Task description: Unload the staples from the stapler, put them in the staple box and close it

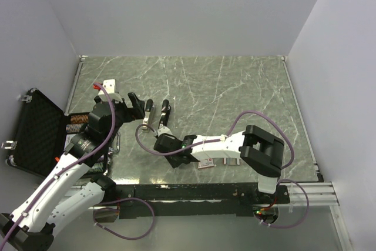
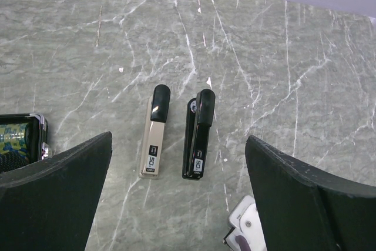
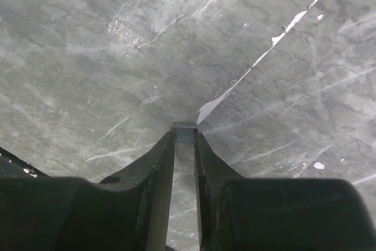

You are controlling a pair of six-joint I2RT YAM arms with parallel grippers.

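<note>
A beige stapler (image 2: 154, 130) and a black stapler (image 2: 198, 133) lie side by side on the grey marble table, both seen in the top view (image 1: 148, 113) (image 1: 164, 111). My left gripper (image 2: 179, 204) is open and empty, hovering just left of the beige stapler, also seen from above (image 1: 138, 109). My right gripper (image 3: 184, 145) is shut on a small silvery strip of staples (image 3: 184, 130) held at its fingertips, low over the table. From above it (image 1: 159, 131) sits just in front of the black stapler.
An open black case (image 1: 35, 133) with foam lining stands at the table's left edge; its corner shows in the left wrist view (image 2: 20, 136). A small red-and-white box (image 1: 205, 164) lies under the right forearm near the front edge.
</note>
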